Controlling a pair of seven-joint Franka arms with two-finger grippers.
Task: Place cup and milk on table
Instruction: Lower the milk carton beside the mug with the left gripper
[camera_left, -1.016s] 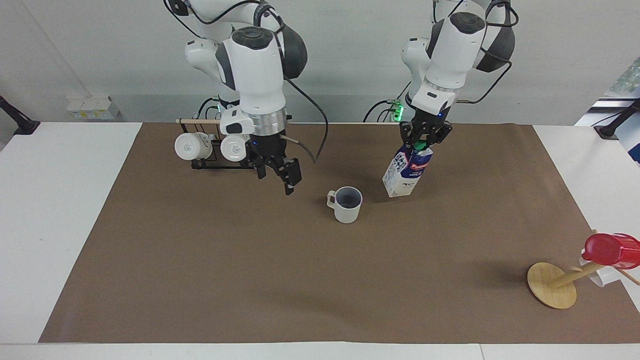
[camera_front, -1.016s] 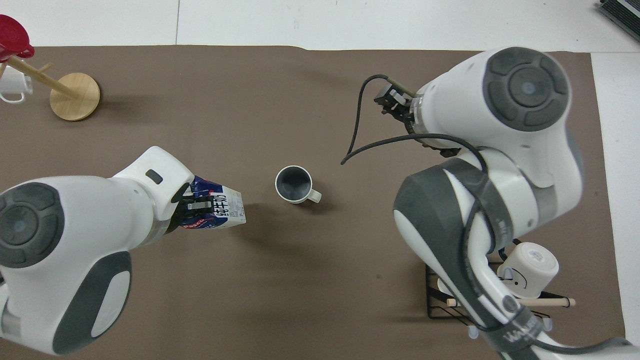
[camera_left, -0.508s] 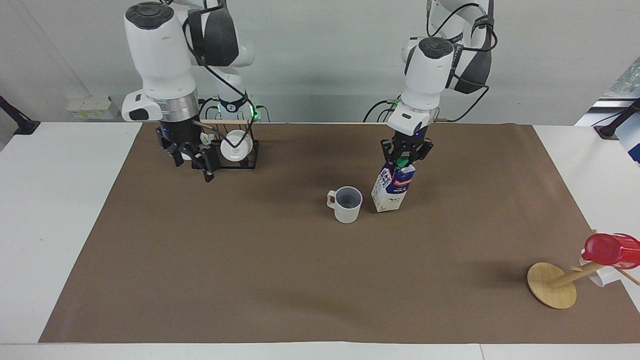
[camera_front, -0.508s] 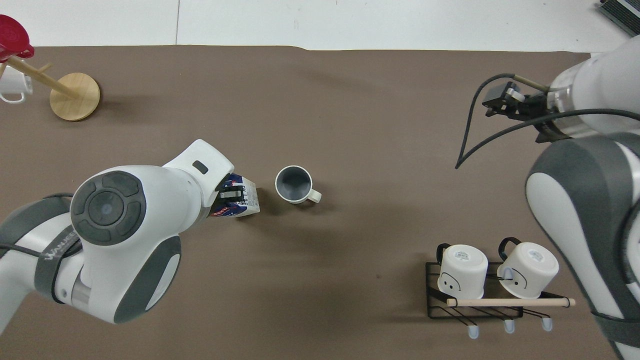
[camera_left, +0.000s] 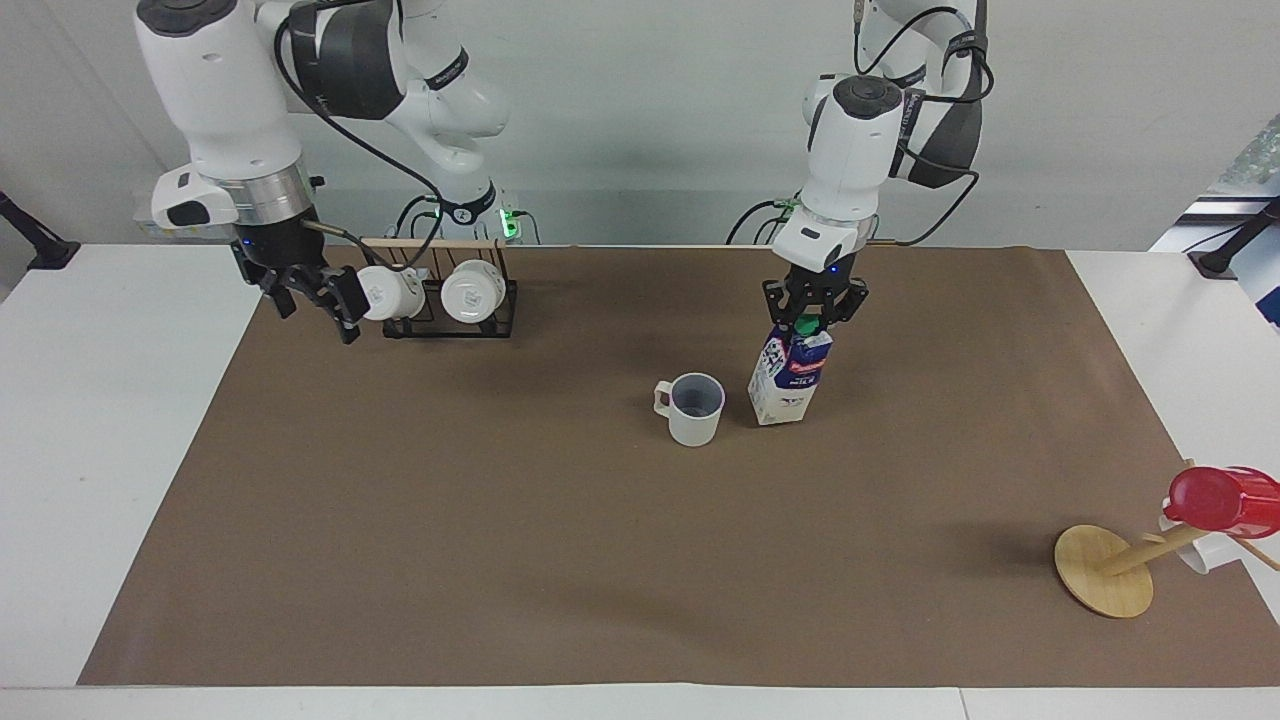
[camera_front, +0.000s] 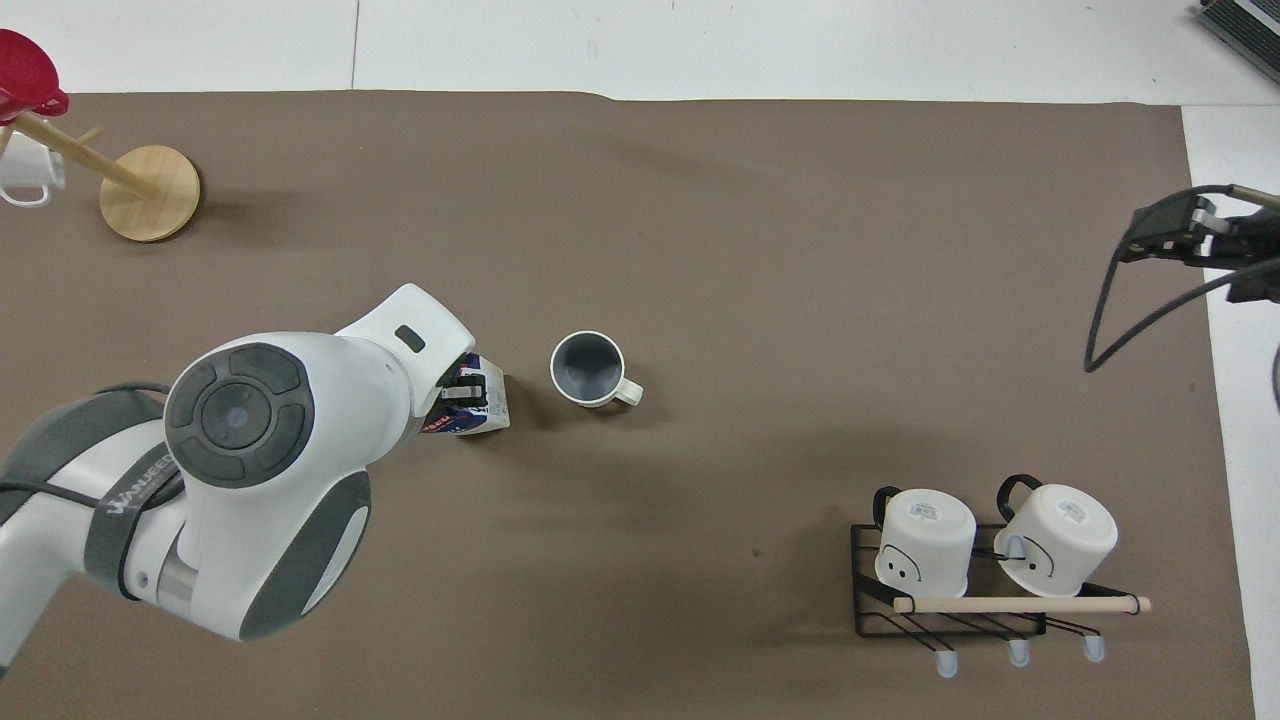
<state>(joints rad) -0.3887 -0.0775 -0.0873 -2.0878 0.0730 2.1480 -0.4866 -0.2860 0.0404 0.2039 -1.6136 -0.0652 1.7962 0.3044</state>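
Spanning the whole scene, the table (camera_left: 620, 560) under its brown paper carries everything, and the two arms rise at the robots' end of it. Judging by how things lie, the step in hand is setting down the milk (camera_left: 788, 378): the carton stands almost upright on the paper, just beside the cup (camera_left: 691, 408), toward the left arm's end. The left claw (camera_left: 812, 318) is clenched on the carton's top, at the green cap. The right claw (camera_left: 312, 292) hangs released over the paper's edge toward the right arm's end, near the rack (camera_left: 450, 300) with two white mugs; that arm is moving. The cup sits upright near the middle of the table, nothing touching it. Next, the left claw should open and lift straight up, so the carton is not tipped against the cup.
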